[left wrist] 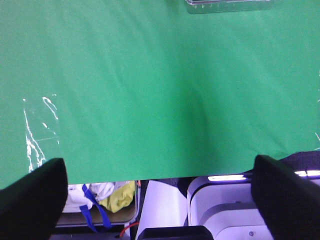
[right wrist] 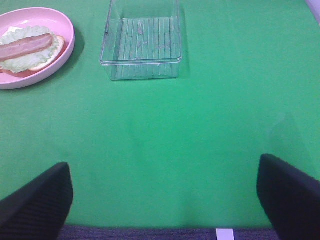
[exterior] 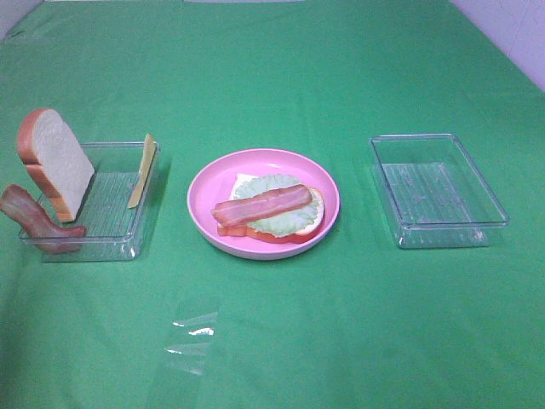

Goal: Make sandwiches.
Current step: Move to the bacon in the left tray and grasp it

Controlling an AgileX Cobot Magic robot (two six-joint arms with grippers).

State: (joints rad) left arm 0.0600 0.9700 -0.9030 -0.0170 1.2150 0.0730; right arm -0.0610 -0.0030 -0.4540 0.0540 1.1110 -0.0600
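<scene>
A half-built sandwich sits on the round pink plate in the middle: a bread slice with an orange-brown crust, pale green lettuce and one bacon strip on top. It also shows in the right wrist view. The left clear tray holds a second bread slice standing on edge, a bacon strip draped over its front left corner, and a thin yellow cheese slice leaning on its right wall. My left gripper and right gripper are both open, empty, and near the table's edge.
An empty clear tray stands right of the plate and also shows in the right wrist view. A patch of clear film glints on the green cloth in front of the plate. The table's edge lies under the left gripper.
</scene>
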